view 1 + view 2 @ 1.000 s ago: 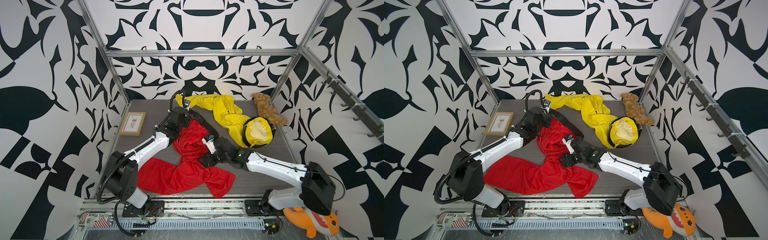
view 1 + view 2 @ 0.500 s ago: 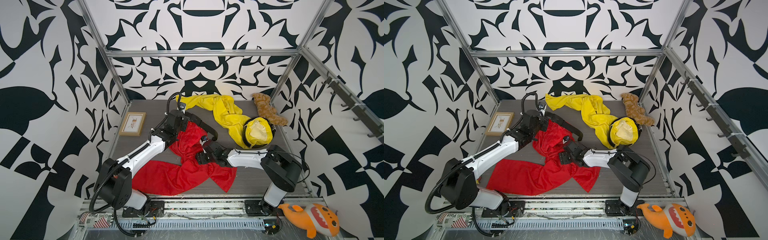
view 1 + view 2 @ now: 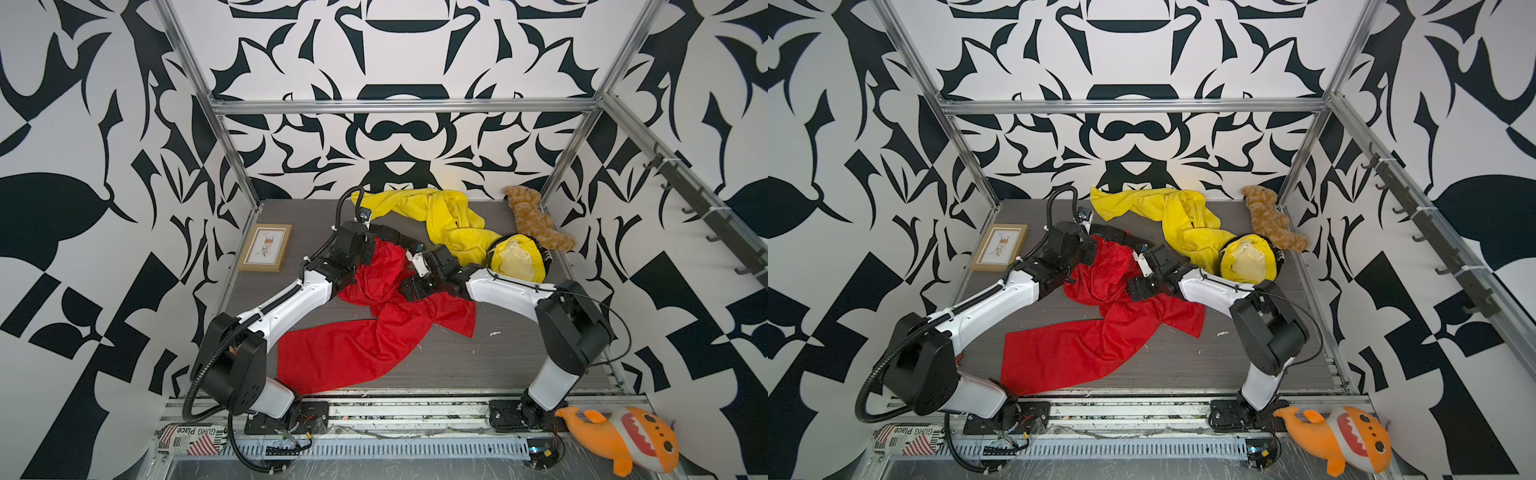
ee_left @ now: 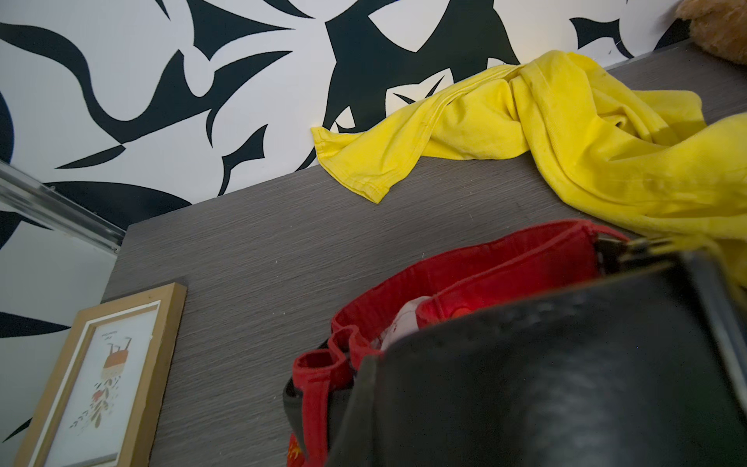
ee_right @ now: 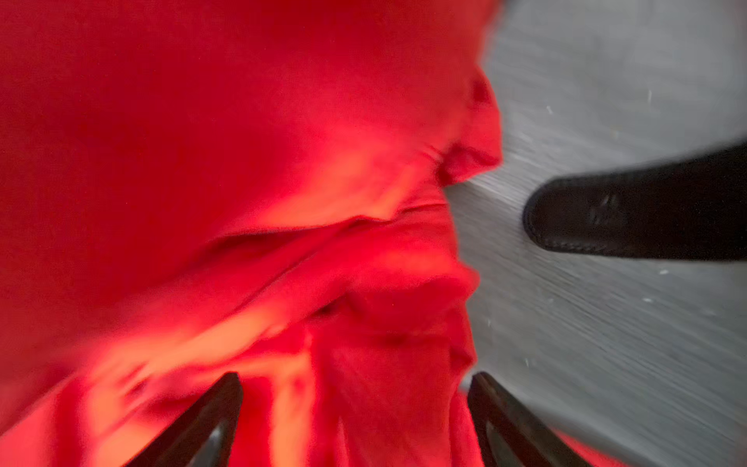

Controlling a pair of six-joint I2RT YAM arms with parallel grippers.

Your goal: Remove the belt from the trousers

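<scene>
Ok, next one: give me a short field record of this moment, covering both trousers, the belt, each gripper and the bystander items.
red trousers: crumpled in the middle of the table
belt: black, at the red waistband, passing under a loop; tip lies free on the table
yellow trousers: at the back, no gripper on them
left gripper: shut, at the red waistband; grip hidden
right gripper: open, over red fabric
other items: picture frame, teddy bear

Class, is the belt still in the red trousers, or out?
Partly in: the belt runs under a loop on the red trousers; its tip lies free on the table.
</scene>
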